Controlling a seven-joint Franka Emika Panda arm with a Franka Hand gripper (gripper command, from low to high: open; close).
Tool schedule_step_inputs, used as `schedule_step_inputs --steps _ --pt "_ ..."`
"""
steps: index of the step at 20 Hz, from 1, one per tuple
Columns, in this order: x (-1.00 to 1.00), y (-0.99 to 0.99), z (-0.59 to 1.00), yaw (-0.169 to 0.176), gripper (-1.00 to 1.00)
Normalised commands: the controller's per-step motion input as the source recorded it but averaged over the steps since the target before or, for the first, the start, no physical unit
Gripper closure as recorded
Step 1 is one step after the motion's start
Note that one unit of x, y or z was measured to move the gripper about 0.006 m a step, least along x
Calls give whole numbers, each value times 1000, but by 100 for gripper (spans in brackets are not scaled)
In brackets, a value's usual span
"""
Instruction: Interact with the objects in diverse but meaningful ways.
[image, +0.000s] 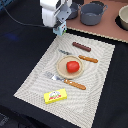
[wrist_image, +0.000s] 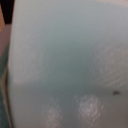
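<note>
My gripper (image: 60, 30) hangs above the far edge of the striped mat (image: 35, 80) and is shut on the pale blue-white milk carton (image: 61, 26), held off the surface. The carton's pale side (wrist_image: 65, 55) fills the whole wrist view, so the fingers are hidden there. The red tomato (image: 73, 66) sits on the tan plate (image: 62, 70) at mid-mat. The brown sausage stick (image: 81, 47) lies beyond the plate. The yellow butter box (image: 55, 95) lies near the mat's front edge. The grey two-handled pot (image: 92, 13) stands on the brown surface at the back.
A wooden-handled knife (image: 88, 59) lies beside the plate toward the exterior view's right, and a wooden-handled fork (image: 70, 82) in front of it. A pale bowl (image: 123, 17) sits at the far right edge. A dark vessel (image: 74, 11) stands behind the gripper.
</note>
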Motion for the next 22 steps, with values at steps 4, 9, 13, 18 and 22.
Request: schedule_step_inputs --steps 4,9,13,18,22 --pt "136 32 -209 0 100" --pt "103 11 -264 0 100" --pt "61 3 -271 0 100" --pt "282 1 37 -7 -100" --pt "589 0 454 -49 -100"
